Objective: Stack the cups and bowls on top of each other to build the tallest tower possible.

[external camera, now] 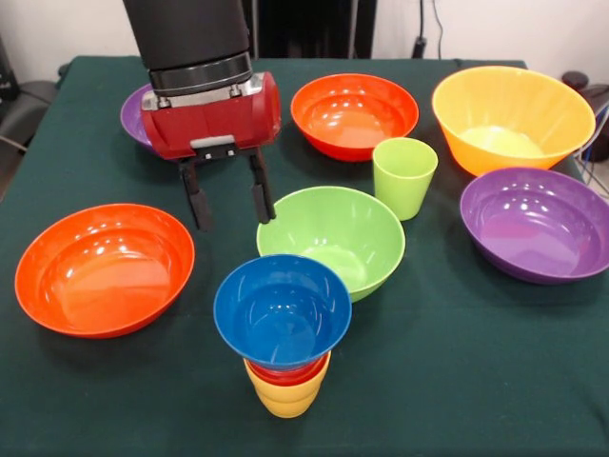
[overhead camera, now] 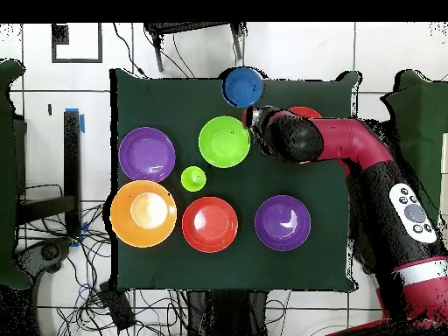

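Below and to the picture's right of the pincer (external camera: 228, 198), in the front view, sits the green bowl (external camera: 331, 238), upright on the counter (external camera: 457, 381) with its near rim just beside the right finger. The pincer hangs with its 2 black fingers spread apart and nothing between them, tips pointing down over bare cloth between the green bowl and the red-orange bowl (external camera: 103, 268) on its other side. Nearer the camera than both stands the tower (external camera: 284, 333): a yellow cup (external camera: 285, 392) lowest, a red cup (external camera: 285, 372) showing only as a thin rim inside it, and the blue bowl (external camera: 282, 309) seated on top, mouth up. The green bowl is not on the tower; it rests on the counter a short gap beyond the blue bowl's far rim.

The coming move, as I judge it, turns on the short sideways step from the pincer to the green bowl's rim: 1 finger must go inside the wall and 1 outside. A round bowl has no long axis, so any point of the rim serves, and the nearest is closest to the pincer. From there the tower lies further towards the camera and slightly higher, so the bowl needs lifting clear of the blue rim before it is carried across
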Controlling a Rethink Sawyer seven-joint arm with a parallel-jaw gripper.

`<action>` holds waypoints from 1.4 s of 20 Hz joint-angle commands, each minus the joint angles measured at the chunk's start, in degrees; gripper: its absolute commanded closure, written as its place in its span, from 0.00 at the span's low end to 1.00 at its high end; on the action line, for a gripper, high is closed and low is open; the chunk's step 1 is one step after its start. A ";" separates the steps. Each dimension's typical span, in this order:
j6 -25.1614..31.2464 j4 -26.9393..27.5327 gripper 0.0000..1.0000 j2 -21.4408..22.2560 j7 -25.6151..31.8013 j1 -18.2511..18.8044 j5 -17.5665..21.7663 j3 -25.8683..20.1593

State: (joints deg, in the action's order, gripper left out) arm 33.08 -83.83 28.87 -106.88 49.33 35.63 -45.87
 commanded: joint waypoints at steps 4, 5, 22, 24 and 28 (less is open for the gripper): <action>-1.64 1.17 0.00 -5.30 -0.90 -3.13 -0.39 3.81; -1.70 1.19 0.00 -5.45 -0.89 -3.23 -0.41 3.81; -5.03 0.52 0.00 -6.86 -3.38 -5.83 0.49 6.16; -5.05 0.80 0.00 -7.27 -2.50 -5.48 0.71 6.21; -4.22 1.54 0.00 -7.93 -0.10 -4.37 0.89 5.86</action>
State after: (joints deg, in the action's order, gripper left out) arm 30.33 -83.82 25.59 -106.88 45.71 35.48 -45.04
